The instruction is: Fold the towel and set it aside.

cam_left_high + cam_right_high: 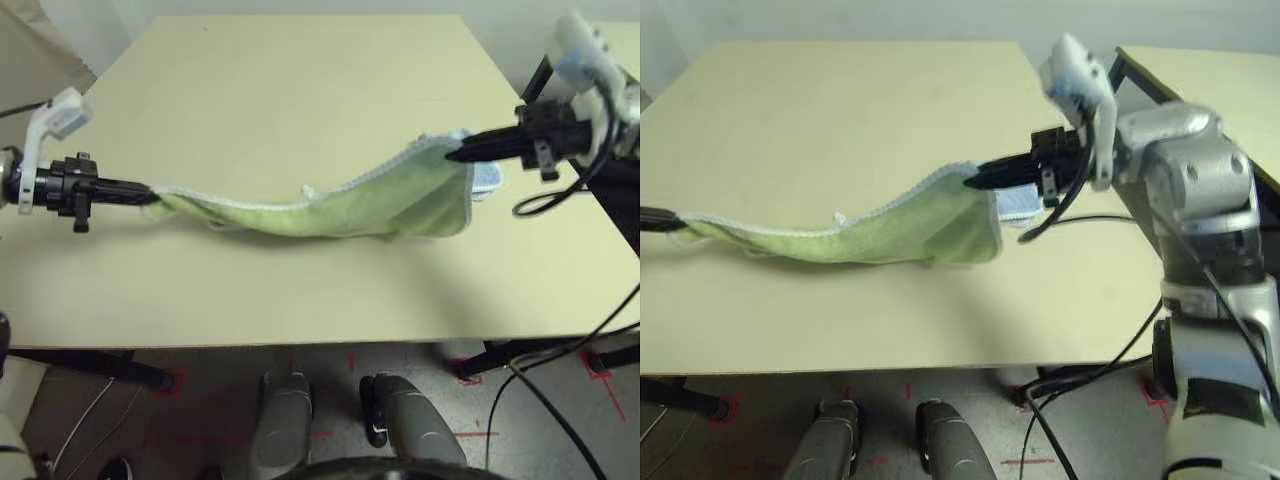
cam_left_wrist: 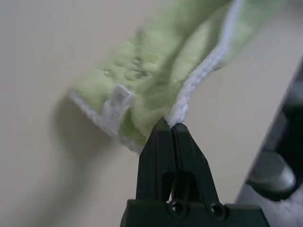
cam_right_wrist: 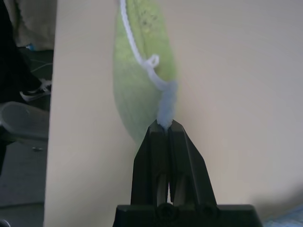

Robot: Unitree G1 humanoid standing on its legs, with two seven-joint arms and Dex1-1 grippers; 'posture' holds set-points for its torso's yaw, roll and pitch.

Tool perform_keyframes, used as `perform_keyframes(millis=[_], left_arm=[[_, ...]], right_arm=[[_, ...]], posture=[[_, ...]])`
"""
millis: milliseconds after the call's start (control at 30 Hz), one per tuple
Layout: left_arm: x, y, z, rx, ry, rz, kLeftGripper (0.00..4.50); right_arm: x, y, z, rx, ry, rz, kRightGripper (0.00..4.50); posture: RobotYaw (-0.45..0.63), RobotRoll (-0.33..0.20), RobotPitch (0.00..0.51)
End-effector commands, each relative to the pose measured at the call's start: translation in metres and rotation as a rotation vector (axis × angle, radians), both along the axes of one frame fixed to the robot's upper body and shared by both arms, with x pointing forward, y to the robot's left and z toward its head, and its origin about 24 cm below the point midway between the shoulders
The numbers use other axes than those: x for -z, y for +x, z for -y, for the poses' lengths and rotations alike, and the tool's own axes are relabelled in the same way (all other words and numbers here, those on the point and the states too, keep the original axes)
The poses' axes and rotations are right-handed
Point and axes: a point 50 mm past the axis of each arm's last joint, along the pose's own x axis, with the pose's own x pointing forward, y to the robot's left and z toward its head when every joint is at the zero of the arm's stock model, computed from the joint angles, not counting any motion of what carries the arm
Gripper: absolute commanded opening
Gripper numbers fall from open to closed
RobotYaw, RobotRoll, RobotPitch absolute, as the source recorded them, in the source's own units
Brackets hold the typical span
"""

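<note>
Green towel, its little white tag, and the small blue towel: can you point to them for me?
green towel (image 1: 400,195), left eye view, on the wide hanging part.
white tag (image 2: 116,101), left wrist view, middle of the tag.
blue towel (image 1: 487,178), left eye view, on the bit peeking out.

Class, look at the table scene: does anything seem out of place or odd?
The towel hangs stretched between the left gripper and right gripper, sagging unevenly. A small blue cloth lies behind it.

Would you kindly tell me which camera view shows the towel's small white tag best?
The left wrist view: the tag sits large on the green towel. Both eye views show only a tiny white loop; the right wrist view shows a looped bit of edging.
</note>
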Motion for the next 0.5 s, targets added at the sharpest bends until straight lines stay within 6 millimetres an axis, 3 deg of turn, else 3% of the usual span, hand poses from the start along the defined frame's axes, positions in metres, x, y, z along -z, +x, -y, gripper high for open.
perform_keyframes(millis=[33, 300, 500], left_arm=[[0.016, -0.007, 0.010, 0.087, 0.014, -0.048, 0.03], [0.045, -0.008, 0.024, 0.154, 0.007, -0.075, 0.03], [0.049, -0.006, 0.025, 0.144, -0.002, -0.058, 0.03]], right_arm=[[0.025, -0.009, -0.007, 0.043, -0.029, 0.030, 0.00], [0.073, -0.007, 0.000, 0.142, -0.173, -0.018, 0.00], [0.086, -0.016, 0.013, 0.102, -0.332, -0.101, 0.00]], posture=[[0.06, 0.000, 0.148], [0.06, 0.000, 0.154], [0.06, 0.000, 0.155]])
